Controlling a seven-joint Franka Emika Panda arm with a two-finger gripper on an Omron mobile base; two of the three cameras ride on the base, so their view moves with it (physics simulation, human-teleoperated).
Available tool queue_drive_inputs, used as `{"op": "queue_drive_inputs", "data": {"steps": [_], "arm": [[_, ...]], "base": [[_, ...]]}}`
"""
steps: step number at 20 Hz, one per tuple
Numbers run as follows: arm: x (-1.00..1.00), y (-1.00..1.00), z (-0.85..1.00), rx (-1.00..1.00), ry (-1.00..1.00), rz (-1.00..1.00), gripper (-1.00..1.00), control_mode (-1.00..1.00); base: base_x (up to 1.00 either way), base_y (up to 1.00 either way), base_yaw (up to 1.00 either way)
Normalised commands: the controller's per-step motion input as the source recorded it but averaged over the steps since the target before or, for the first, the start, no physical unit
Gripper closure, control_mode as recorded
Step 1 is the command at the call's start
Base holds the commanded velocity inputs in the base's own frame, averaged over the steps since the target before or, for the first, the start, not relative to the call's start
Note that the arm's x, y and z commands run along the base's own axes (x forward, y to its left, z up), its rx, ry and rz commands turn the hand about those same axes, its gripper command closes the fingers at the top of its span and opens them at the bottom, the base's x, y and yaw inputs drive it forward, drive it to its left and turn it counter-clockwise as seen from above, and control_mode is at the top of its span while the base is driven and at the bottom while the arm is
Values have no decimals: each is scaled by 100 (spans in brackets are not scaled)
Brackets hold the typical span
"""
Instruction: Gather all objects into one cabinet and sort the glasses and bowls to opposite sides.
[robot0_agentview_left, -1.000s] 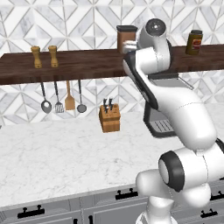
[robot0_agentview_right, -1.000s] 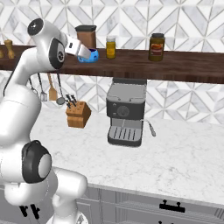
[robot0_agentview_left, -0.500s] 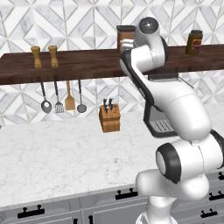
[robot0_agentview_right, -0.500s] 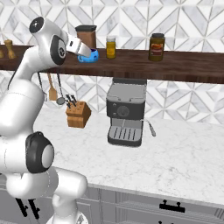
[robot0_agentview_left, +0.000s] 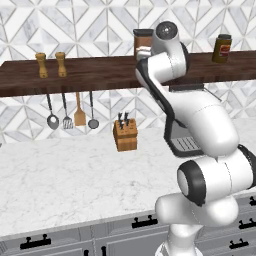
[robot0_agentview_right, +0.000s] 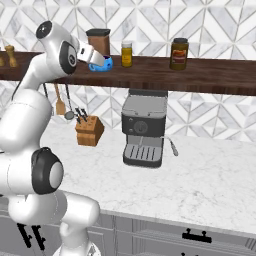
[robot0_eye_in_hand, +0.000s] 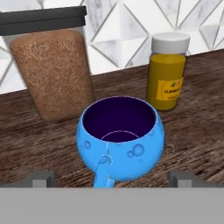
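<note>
Left base: white arm (robot0_agentview_left: 200, 125) rises past the long dark wooden shelf (robot0_agentview_left: 75, 75); two wooden shakers (robot0_agentview_left: 50, 65) on shelf at left, dark-lidded sauce jar (robot0_agentview_left: 222, 48) at right; utensils (robot0_agentview_left: 70, 112) hang under shelf, wooden knife block (robot0_agentview_left: 125, 136) on marble counter (robot0_agentview_left: 60, 175).

Right base: gripper (robot0_agentview_right: 101, 62) at shelf level, around small bright blue rounded cup (robot0_agentview_right: 101, 64); grey espresso machine (robot0_agentview_right: 144, 130) below shelf.

Hand: cup on shelf between fingertips (robot0_eye_in_hand: 41, 178), jaws wide, not pinching. Clear canister of brown grains w/ black lid (robot0_eye_in_hand: 50, 70) just behind-left, yellow spice jar w/ white cap (robot0_eye_in_hand: 168, 72) behind-right.
</note>
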Motion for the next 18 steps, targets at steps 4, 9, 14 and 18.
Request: {"op": "queue_drive_inputs", "data": {"steps": [4, 9, 14, 18], "arm": [[8, 0, -17, 0, 0, -1, -100, -100], [2, 0, -19, 0, 0, 0, -100, -100], [1, 0, -13, 0, 0, 0, -100, -100], [14, 0, 0, 0, 0, 0, -100, -100]], "base": [[0, 0, 0], [0, 0, 0], [0, 0, 0], [0, 0, 0]]}}
